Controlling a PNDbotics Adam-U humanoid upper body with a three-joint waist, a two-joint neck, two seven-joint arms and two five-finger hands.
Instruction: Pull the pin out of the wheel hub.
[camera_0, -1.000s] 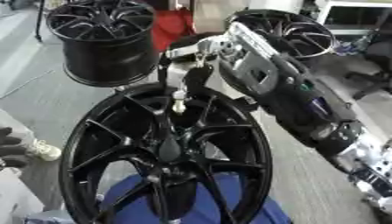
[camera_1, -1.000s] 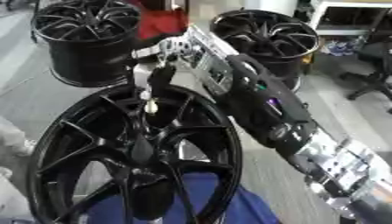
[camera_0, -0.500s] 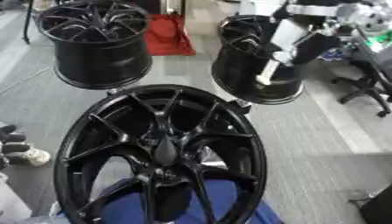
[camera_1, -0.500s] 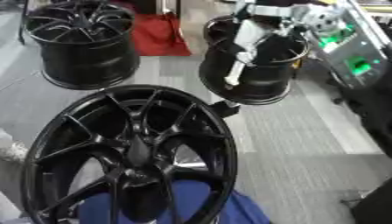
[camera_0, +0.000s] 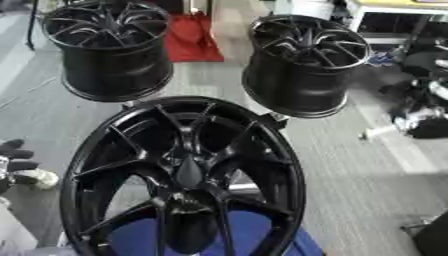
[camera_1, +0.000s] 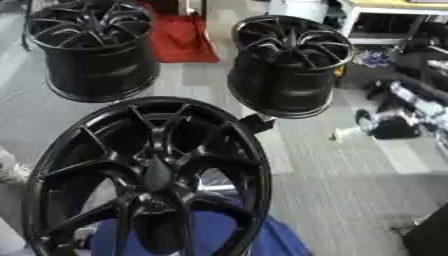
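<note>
- Front wheel (camera_0: 284, 165) lies on a blue support (camera_0: 254, 235), face up.
- Wheel hub (camera_0: 189, 172) is at the centre of the spokes. No pin sticks out of it in either view, and nothing touches the hub.
- Small pale, rod-like piece (camera_1: 344, 134) sits low at the right, well apart from the hub and just beside a dark blurred mass. It is probably the pin, but it is too smeared to be sure.
- Judgement: the pull looks done, with the pin apparently clear of the hub. What is left, if anything, is putting the pin down or away.
- Right hand (camera_1: 389, 125) is read as that dark blurred mass at the right edge, far from the wheel. I cannot tell how far open it is. It may have hold of the pale piece, but contact is not resolvable.
- Left hand (camera_0: 12, 152) is a dark shape at the left edge, low, beside the wheel rim and not touching it. Its opening cannot be told either, and no task item is seen in it.
- Two more black wheels are held face-up above the floor behind: one far left (camera_0: 109, 50), one centre-right (camera_0: 302, 65). Neither is involved.
</note>
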